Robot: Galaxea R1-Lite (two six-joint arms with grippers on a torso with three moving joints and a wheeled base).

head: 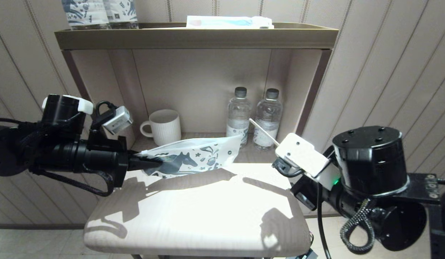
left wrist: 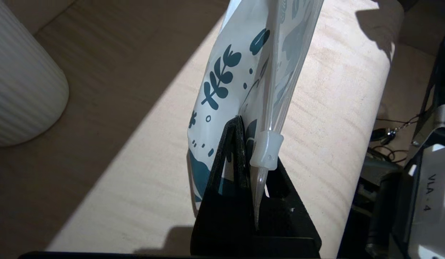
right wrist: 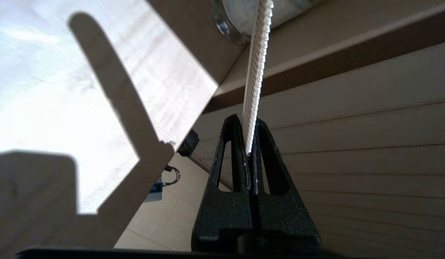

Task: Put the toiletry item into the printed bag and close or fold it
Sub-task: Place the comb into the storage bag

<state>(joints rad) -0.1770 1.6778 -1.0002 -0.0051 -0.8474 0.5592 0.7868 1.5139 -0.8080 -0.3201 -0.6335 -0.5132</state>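
My left gripper [head: 150, 163] is shut on one end of the printed bag [head: 193, 158], a white pouch with a teal horse. It holds the bag level above the back of the pale stool top [head: 193, 216]. In the left wrist view the gripper [left wrist: 244, 126] pinches the bag [left wrist: 237, 64] just beside its translucent zip slider [left wrist: 266, 149]. My right gripper [head: 280, 146] is shut on the toiletry item [head: 264, 132], a slim white comb pointing up-left toward the bag's far end, with a gap between them. The right wrist view shows the gripper [right wrist: 248, 124] clamping the comb [right wrist: 256, 72] edge-on.
A white ribbed mug [head: 165, 126] and two water bottles [head: 238, 115] [head: 267, 118] stand in the shelf recess behind the bag. The top tray [head: 193, 36] holds printed bottles [head: 100, 12] and a white-and-blue packet [head: 226, 21]. Recess side walls stand behind both arms.
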